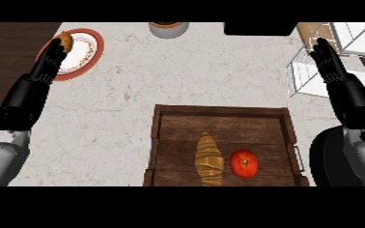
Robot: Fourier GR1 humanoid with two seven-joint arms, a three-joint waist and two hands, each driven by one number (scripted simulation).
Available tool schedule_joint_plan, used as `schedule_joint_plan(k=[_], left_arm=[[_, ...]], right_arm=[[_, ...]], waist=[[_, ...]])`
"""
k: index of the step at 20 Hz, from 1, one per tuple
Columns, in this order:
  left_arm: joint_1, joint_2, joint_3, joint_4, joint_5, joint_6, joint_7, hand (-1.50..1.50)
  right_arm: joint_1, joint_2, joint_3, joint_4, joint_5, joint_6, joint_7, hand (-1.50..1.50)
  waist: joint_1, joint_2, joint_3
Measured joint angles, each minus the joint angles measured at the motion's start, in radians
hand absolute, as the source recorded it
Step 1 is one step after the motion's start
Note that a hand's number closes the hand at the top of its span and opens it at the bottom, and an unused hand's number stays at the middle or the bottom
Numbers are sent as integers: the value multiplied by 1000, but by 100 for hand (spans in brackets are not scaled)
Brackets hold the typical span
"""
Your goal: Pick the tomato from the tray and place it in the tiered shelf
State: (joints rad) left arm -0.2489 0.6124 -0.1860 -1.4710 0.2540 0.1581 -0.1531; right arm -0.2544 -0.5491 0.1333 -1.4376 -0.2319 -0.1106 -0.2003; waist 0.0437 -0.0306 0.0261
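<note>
A red tomato [244, 163] lies in the dark wooden tray [222, 111] near the view's lower middle, just right of a croissant [209, 160]. The white wire tiered shelf [308, 75] stands at the right edge. My right hand [327, 60] rests open, fingers up, in front of the shelf, well above and to the right of the tomato. At the left edge my left hand [51, 58] holds a brown pastry, fingers up, over the edge of a plate. Only my left hand holds anything.
A red-rimmed white plate [84, 48] with a brown pastry [65, 41] held over it sits at the upper left. A grey pot [169, 29] and a black object [260, 28] stand along the far edge. Pale marble counter [192, 72] spreads between them.
</note>
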Motion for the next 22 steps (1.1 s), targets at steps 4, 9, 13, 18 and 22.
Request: schedule_joint_plan(k=[4,9,13,18,22], left_arm=[[34,-40,-23,-20,-28,40,35,0],[71,-114,-66,0,-26,71,68,0],[86,-154,-93,5,-22,84,95,0],[60,-211,-124,40,-46,100,115,0],[54,-245,-128,58,-60,96,117,0]], right_arm=[[55,37,-8,-68,-32,-32,71,-150],[133,145,-62,-83,-142,-112,128,150],[243,119,-76,-7,45,-336,121,-150],[376,294,-93,-70,92,-545,-46,-150],[495,341,-85,-175,43,-484,-148,-150]], waist=[[-34,16,-17],[-82,29,-15],[-96,34,-26],[-84,30,-25],[-70,29,-26]])
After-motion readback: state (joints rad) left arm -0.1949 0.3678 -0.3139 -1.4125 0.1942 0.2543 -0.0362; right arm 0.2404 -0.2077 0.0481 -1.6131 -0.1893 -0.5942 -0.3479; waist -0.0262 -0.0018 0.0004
